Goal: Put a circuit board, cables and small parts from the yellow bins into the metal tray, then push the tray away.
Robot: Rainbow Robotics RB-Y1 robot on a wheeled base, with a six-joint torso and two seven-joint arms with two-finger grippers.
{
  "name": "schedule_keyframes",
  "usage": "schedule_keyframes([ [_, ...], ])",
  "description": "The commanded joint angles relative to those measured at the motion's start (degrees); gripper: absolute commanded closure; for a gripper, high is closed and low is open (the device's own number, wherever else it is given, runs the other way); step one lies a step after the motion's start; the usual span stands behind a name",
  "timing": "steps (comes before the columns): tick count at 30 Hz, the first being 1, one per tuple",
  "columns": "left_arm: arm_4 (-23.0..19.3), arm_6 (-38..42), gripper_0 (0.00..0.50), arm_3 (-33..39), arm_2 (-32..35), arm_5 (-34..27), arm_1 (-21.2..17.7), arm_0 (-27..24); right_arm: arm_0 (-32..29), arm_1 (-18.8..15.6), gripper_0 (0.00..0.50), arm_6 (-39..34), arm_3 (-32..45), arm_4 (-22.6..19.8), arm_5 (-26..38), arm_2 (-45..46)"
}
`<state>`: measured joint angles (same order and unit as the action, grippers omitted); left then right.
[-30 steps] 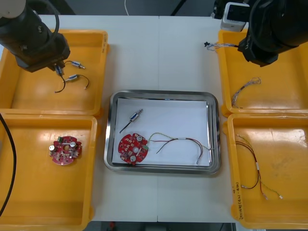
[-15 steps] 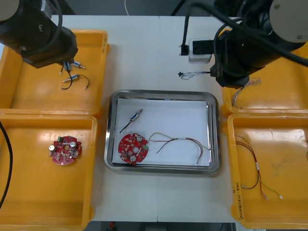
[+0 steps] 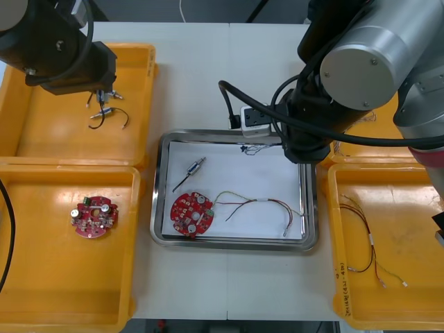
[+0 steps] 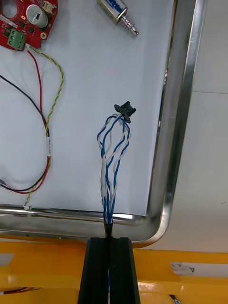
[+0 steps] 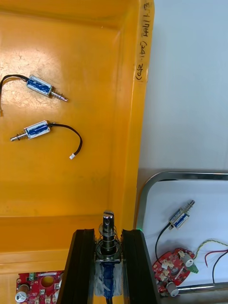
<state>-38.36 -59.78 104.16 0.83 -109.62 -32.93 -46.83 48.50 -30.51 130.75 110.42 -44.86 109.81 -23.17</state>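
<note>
In the far left bin, two loose parts are left lying. A spare board is left in the near left bin. Above the far left bin, a small metal part is gripped upright between the fingers of the left gripper, not yet carried across.

The tray is partly filled. A board, one part and a red and yellow cable are already laid on its white inside.

Over the tray's far right corner, a blue and white cable is clamped in the right gripper, its black plug end hanging above the white lining. Another thin cable is left in the near right bin.

The filling is judged nearly done. The two held items are yet to be set down, and the tray is yet to be pushed away.
</note>
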Motion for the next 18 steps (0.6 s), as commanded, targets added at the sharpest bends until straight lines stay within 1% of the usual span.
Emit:
schedule_keyframes([
  [1,-0.8,-3.1,0.497,2.0,-0.9,-0.4,-2.3,0.3,0.0,0.1,0.5,-3.0,-0.4,-0.1,0.2,-4.6],
  [8,1.0,-3.1,0.499,1.9,-0.8,-0.4,-2.3,0.3,-0.1,0.1,0.5,-2.9,-2.6,2.1,-4.3,-7.9],
  [13,0.8,-3.3,0.499,1.7,-0.8,-0.4,-2.3,0.5,0.0,0.5,0.5,-2.3,-6.3,2.2,-8.5,-7.9],
  [18,0.7,-3.4,0.497,1.7,-0.9,-0.4,-2.3,0.5,-0.1,0.5,0.5,-1.8,-7.7,3.1,-10.6,-9.6],
])
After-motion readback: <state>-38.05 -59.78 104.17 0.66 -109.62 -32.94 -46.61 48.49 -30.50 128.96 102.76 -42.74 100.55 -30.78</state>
